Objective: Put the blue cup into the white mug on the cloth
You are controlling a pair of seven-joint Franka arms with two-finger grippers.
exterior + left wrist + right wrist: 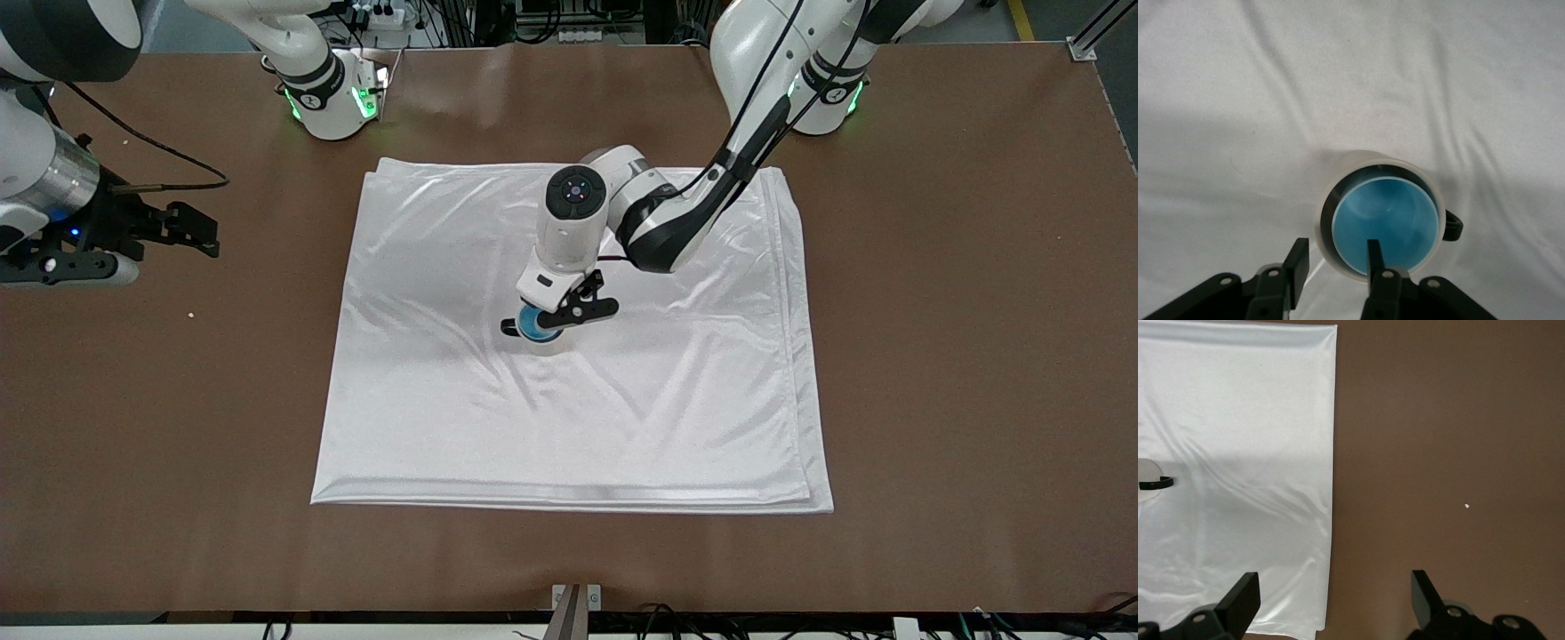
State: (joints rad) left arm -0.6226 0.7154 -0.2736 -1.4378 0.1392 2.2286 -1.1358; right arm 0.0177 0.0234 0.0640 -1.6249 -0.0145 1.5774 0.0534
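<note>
The blue cup (535,324) stands inside the white mug (546,346), which is upright near the middle of the cloth (676,409). In the left wrist view the blue cup (1385,223) sits within the mug's rim (1368,160), and the mug's black handle (1453,225) sticks out sideways. My left gripper (569,311) hangs just above them, open (1335,250). One finger (1373,253) is over the cup's inside and the other finger (1298,257) is outside the mug. My right gripper (191,233) waits open (1335,583) over the bare table at the right arm's end.
The cloth (1238,440) is wrinkled and its edge runs below the right gripper. A small white crumb (190,314) lies on the brown table (978,356) near the right arm's end and shows in the right wrist view (1467,506).
</note>
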